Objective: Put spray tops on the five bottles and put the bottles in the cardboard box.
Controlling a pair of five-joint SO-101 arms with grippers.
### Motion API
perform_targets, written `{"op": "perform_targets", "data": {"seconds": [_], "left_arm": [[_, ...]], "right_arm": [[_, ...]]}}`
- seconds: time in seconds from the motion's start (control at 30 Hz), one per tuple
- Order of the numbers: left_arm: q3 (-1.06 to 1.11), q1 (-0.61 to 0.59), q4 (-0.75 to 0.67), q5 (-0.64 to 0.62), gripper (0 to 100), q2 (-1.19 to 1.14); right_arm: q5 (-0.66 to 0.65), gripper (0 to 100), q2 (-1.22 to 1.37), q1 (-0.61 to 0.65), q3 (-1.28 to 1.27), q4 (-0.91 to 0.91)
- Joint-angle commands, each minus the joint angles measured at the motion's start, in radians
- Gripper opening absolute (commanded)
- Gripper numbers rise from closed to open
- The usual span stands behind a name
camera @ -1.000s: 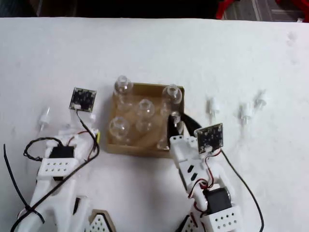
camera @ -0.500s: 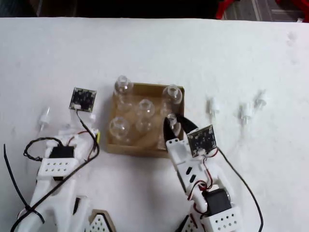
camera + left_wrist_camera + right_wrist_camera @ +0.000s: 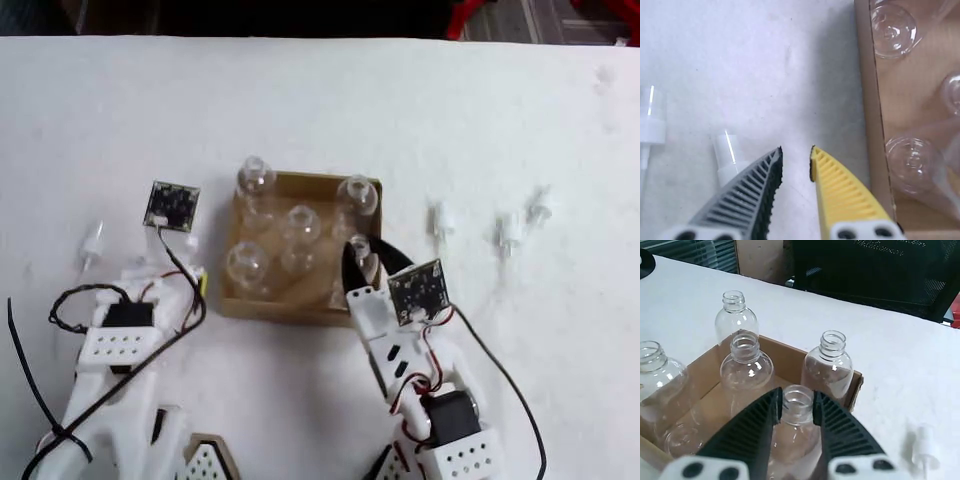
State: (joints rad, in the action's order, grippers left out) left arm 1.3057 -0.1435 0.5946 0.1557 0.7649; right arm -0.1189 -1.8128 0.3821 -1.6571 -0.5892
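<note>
A cardboard box [image 3: 232,300] sits mid-table holding clear bottles with bare necks [image 3: 300,222] [image 3: 246,262] [image 3: 356,192]. Another bottle [image 3: 735,315] stands in the box's far left corner. My right gripper [image 3: 796,391] [image 3: 368,255] is shut on the neck of the bottle [image 3: 797,401] at the box's near right corner. My left gripper [image 3: 796,150] hovers over the table left of the box wall [image 3: 867,100], slightly open and holding nothing. A white spray top [image 3: 725,155] lies beside its grey finger, and another [image 3: 650,125] lies farther out.
Three more spray tops [image 3: 440,218] [image 3: 510,233] [image 3: 540,210] lie on the white table right of the box, and one [image 3: 92,245] lies at the far left. Cables trail from both arms near the front edge.
The right arm has shifted a little to the left and its fingers have drawn in around the near right bottle's neck. The left arm has not moved.
</note>
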Motion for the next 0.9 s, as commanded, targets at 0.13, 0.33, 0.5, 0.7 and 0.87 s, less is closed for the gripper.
{"op": "perform_targets", "data": {"seconds": [0.13, 0.33, 0.5, 0.7, 0.87], "left_arm": [[-0.006, 0.008, -0.021, -0.003, 9, 0.002], [-0.006, 0.010, -0.021, -0.003, 9, 0.002], [-0.006, 0.007, -0.021, -0.003, 9, 0.002], [-0.006, 0.004, -0.021, -0.003, 9, 0.002], [-0.006, 0.004, -0.021, -0.003, 9, 0.002]], "right_arm": [[-0.015, 15.8, 0.007, -0.007, 0.060, -0.050], [-0.008, 15.9, 0.007, -0.007, 0.203, -0.179], [-0.006, 15.9, 0.007, -0.015, 0.373, -0.302], [-0.008, 15.9, 0.007, -0.068, 0.399, -0.314], [-0.006, 15.9, 0.007, -0.255, 0.396, -0.314]]}}
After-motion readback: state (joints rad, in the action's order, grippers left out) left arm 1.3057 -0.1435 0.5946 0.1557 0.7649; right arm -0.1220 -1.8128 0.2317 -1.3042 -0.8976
